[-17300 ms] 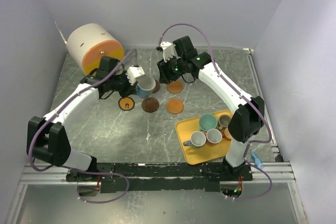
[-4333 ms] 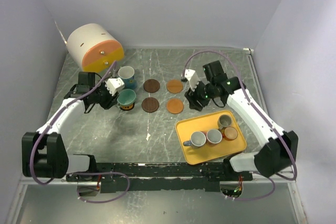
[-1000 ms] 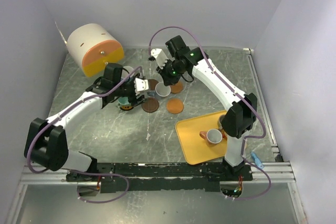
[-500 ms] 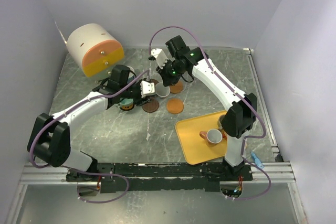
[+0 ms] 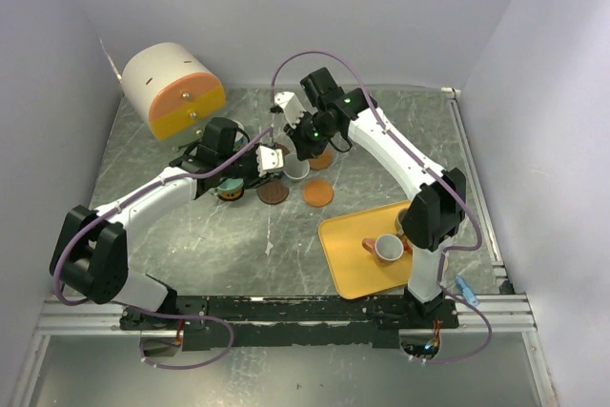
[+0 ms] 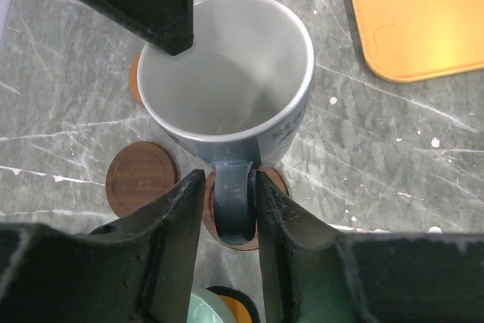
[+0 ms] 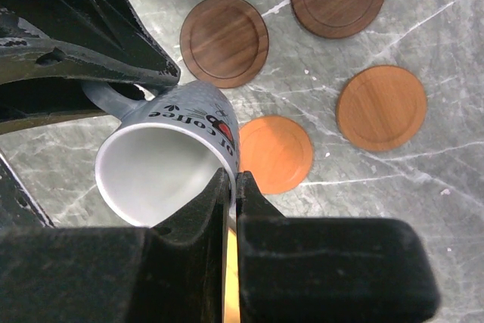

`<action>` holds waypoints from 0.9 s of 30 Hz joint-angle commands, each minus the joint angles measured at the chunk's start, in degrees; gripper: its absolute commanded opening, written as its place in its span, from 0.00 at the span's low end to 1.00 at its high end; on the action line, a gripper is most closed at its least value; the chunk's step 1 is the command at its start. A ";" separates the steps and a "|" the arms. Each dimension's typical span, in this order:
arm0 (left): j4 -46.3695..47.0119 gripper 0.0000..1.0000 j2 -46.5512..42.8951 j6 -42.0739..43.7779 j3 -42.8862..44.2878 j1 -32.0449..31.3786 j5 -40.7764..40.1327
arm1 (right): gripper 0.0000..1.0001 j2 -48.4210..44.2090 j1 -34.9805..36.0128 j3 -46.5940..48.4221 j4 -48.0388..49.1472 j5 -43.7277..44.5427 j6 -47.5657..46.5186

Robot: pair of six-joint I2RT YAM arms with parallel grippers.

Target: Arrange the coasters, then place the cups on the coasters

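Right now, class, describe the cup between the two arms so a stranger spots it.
Find the white-and-orange cylinder at far left, then look right. The grey mug, white inside, is the one gripped: tilted, rim pinched by the right pincer.

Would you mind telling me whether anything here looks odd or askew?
The grey mug looks tilted above the coasters, pinched at its rim by the right hand while the left hand straddles its handle.
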 commanded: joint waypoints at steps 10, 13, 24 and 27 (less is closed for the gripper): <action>1.18 0.07 -0.32 -2.33 2.12 -0.52 -0.01 | 0.00 -0.41 -0.32 -0.77 2.00 -0.46 2.46; 3.09 0.07 -0.33 -3.81 0.78 -0.06 -0.67 | 0.15 -1.57 -1.62 -1.98 3.34 -1.10 3.25; 22.79 0.07 6.94 -19.31 -1.94 6.47 -5.42 | 0.40 -9.95 -11.51 -9.46 7.33 -4.96 5.52; 26.24 0.07 10.06 -21.09 -1.49 6.80 -8.57 | 0.39 -12.98 -13.33 -13.16 8.64 -5.03 5.61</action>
